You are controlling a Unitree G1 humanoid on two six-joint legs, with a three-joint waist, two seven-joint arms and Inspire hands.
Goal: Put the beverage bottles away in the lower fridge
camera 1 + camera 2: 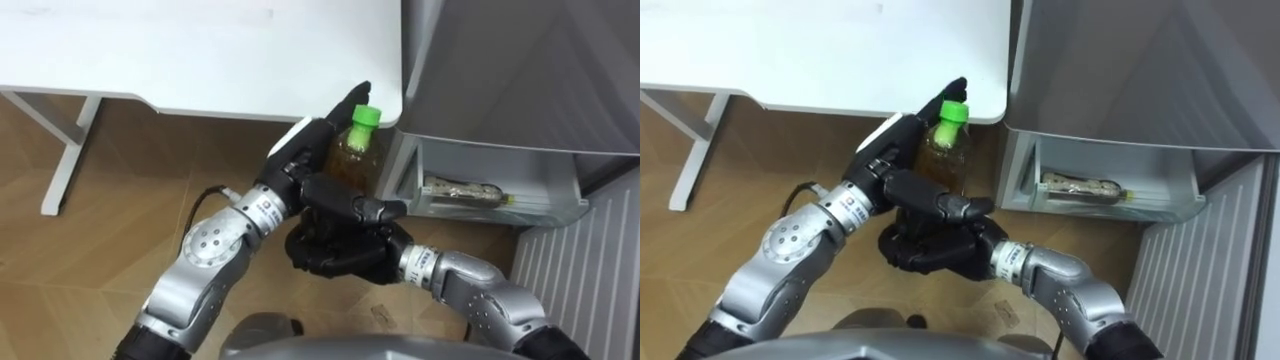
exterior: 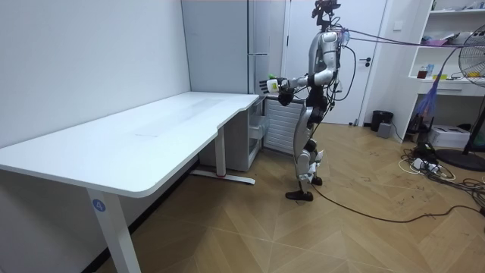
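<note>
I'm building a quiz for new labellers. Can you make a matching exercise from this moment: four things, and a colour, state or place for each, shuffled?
Things: 1 bottle cap; 2 desk; 3 fridge drawer; 4 right hand.
Matches: A pulled open; B green; C at the lower end of the bottle; D white.
Pairs: 1-B, 2-D, 3-A, 4-C.

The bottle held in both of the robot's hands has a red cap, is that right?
No, the cap is green, not red; the left eye view shows it. The bottle is indeed held in both the left hand and the right hand.
</note>
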